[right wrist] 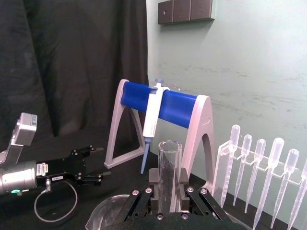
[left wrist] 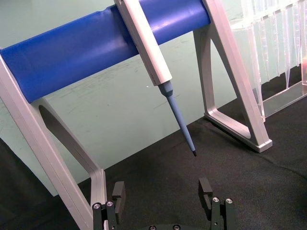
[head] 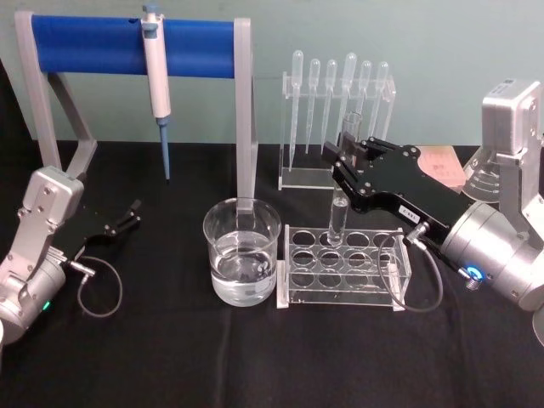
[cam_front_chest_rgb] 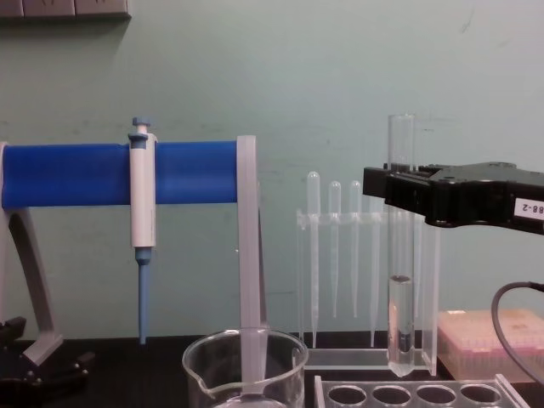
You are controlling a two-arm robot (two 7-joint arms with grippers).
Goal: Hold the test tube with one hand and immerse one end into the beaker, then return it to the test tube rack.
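Hovering upright just over the far row of the rack [head: 343,293], right of the beaker [head: 223,255], the test tube [cam_front_chest_rgb: 400,323] sits clenched in the right hand [head: 347,155]: neither dipping nor seated, likely mid-transfer; left hand [head: 129,214] released, parked left.

- One test tube [head: 337,219].
- One beaker [head: 223,223].
- Six pipettes [head: 331,93], hung in one clear pipette stand [head: 308,177].
- One pipettor [head: 155,81] on one blue-barred frame [head: 93,47].
- One test tube rack [head: 340,297] with eight wells (four across, two deep).
- Two grippers: left gripper [head: 132,212], right gripper [head: 348,149].
- One pink box [head: 446,166].
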